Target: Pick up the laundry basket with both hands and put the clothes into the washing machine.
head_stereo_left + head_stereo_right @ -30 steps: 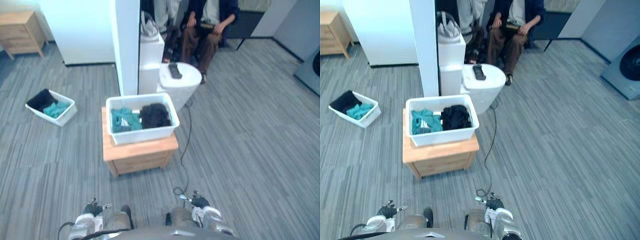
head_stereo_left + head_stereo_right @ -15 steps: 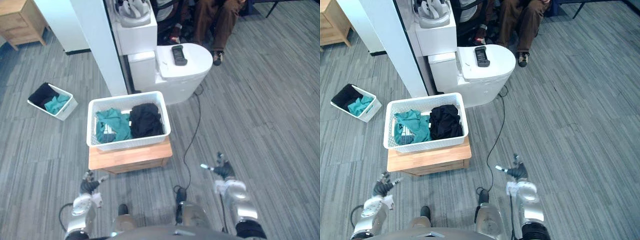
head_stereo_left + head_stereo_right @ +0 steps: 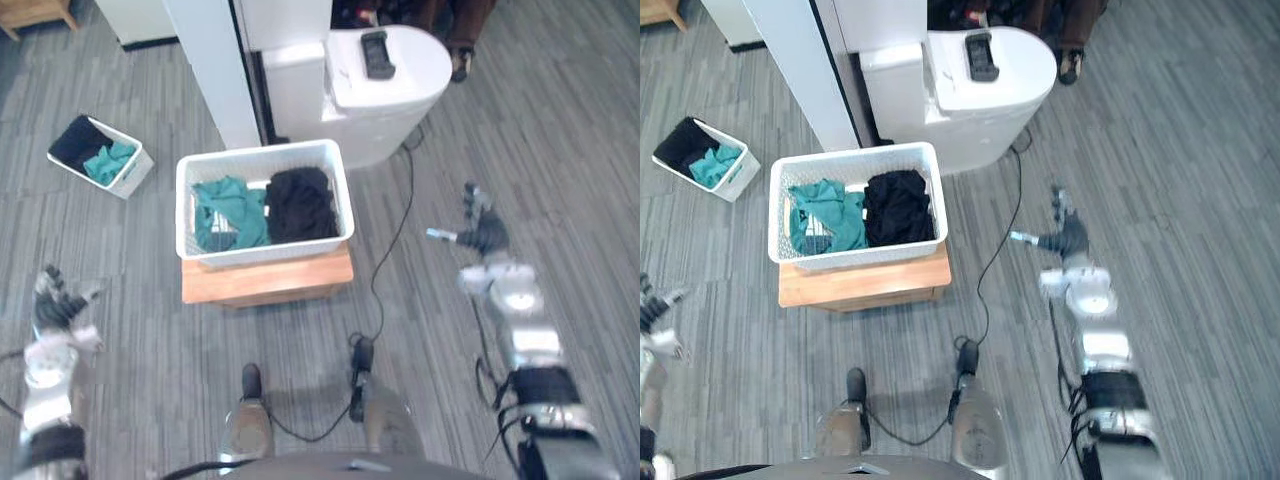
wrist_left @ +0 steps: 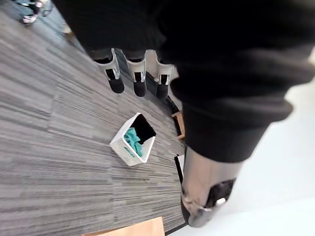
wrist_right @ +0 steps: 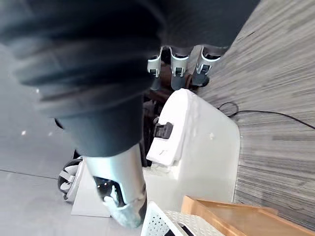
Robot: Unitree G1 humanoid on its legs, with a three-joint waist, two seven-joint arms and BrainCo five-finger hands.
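Left eye view: white mesh plastic laundry basket [image 3: 270, 248] on wooden surface [image 3: 268, 282], holding teal cloth [image 3: 228, 210] and black cloth [image 3: 300, 203]; left wrist view: small white floor bin [image 4: 121, 145] likewise. Released, empty: left hand [image 3: 55, 300], right hand [image 3: 482, 232].

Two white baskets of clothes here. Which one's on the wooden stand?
The larger basket, straight ahead, sits on the wooden stand. The smaller basket is on the floor, off to the robot's left.

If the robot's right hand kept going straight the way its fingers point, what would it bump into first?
Probably the white rounded unit beyond the right hand; depth is unclear, so it might pass beside it.
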